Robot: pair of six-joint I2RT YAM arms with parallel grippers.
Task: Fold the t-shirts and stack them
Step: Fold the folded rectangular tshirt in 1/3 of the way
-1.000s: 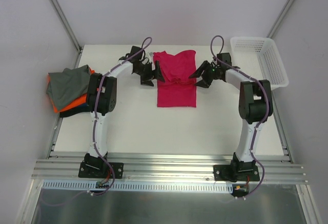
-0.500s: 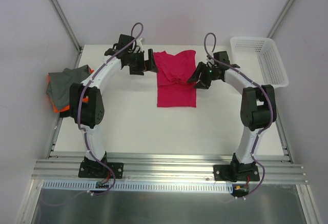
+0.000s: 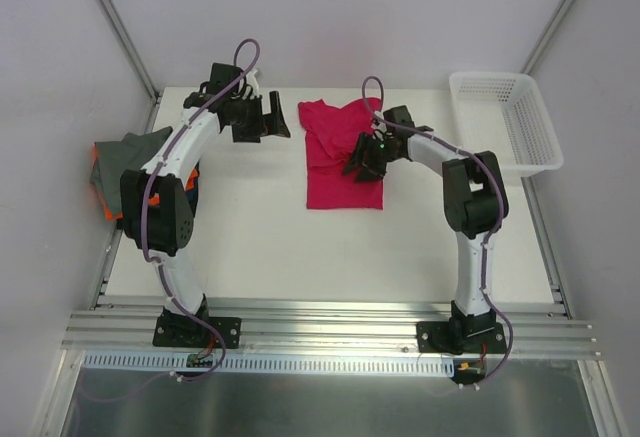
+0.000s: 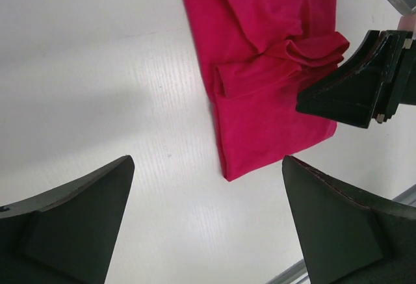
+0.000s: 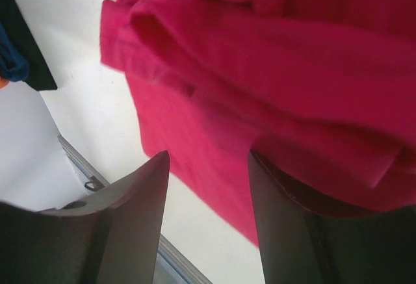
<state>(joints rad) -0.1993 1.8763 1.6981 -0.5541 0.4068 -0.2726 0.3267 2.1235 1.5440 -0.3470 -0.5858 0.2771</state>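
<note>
Shirt: the bright magenta-pink cloth t-shirt lies partly folded on the white table, with a bunched ridge across its middle.
Right gripper: over the shirt's ridge, fingers apart. You can't confirm contact because the wrist view is blurred.
Left gripper: spread wide over bare table, left of the shirt.
Pile: the grey t-shirt lies on the orange t-shirt, far left of the pink shirt. The left arm hides the pile's right edge.
</note>
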